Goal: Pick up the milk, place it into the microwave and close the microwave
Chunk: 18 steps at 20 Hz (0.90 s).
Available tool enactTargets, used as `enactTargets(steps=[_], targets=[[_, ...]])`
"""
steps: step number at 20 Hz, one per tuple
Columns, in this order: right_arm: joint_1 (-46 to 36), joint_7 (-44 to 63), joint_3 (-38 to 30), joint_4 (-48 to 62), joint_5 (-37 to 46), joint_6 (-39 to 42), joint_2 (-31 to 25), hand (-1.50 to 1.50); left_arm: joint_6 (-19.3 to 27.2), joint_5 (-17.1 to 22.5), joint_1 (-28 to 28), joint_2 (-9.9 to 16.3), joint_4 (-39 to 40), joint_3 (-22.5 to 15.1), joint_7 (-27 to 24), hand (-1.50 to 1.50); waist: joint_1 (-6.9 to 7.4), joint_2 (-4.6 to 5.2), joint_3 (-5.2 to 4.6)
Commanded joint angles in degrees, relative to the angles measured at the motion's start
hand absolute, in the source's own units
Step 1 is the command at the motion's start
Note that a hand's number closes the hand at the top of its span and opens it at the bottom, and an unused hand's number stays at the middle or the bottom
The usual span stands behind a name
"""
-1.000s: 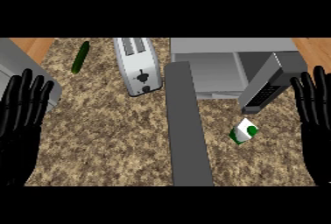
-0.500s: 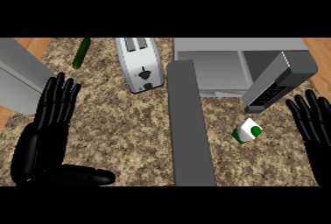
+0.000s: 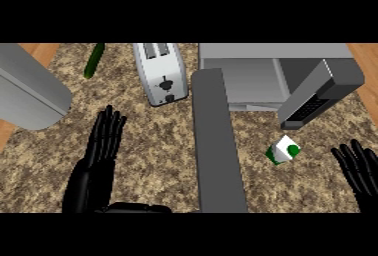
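I saw the milk carton (image 3: 283,149) lying tilted on the worktop (image 3: 155,130), near the open microwave (image 3: 255,75) door (image 3: 319,95). My right hand (image 3: 359,167) was spread and empty just right of it; my left hand (image 3: 100,150) likewise, but well to its left. I judged it light and crushable, best gripped across its flat sides.

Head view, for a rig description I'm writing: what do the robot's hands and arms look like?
Both the left hand and the right hand are glossy black, with long slender segmented fingers. The left hand's black thumb shows at the bottom edge. No cables, markings or sleeves are visible.
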Motion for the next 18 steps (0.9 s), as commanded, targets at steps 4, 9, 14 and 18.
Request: enactTargets(steps=[4, 9, 14, 18], targets=[[5.5, -4.2, -3.1, 1.2, 1.6, 3.8, 0.0, -1.5, 7.8, -2.4, 5.5, -0.2, 3.4, -11.1, -7.2, -1.5, 0.05, -0.02, -0.03], [-0.2, -17.3, -4.1, 18.1, 11.3, 4.4, 1.0, -1.5, 9.2, -3.7, 5.9, -0.2, 0.8, -12.5, -4.6, -1.5, 0.39, 0.04, 0.02], [-1.3, -18.6, -4.0, 20.5, 12.6, 1.0, 4.1, -1.5, 9.4, -2.4, 10.1, 0.9, 4.6, -13.3, -13.1, -1.5, 0.39, 0.04, -0.03], [-6.9, -19.6, -7.3, 27.9, 11.8, 2.2, 1.3, -1.5, 9.1, 0.9, 9.5, 2.4, 3.7, -14.0, -12.0, -1.5, 0.47, 0.05, -0.02]])
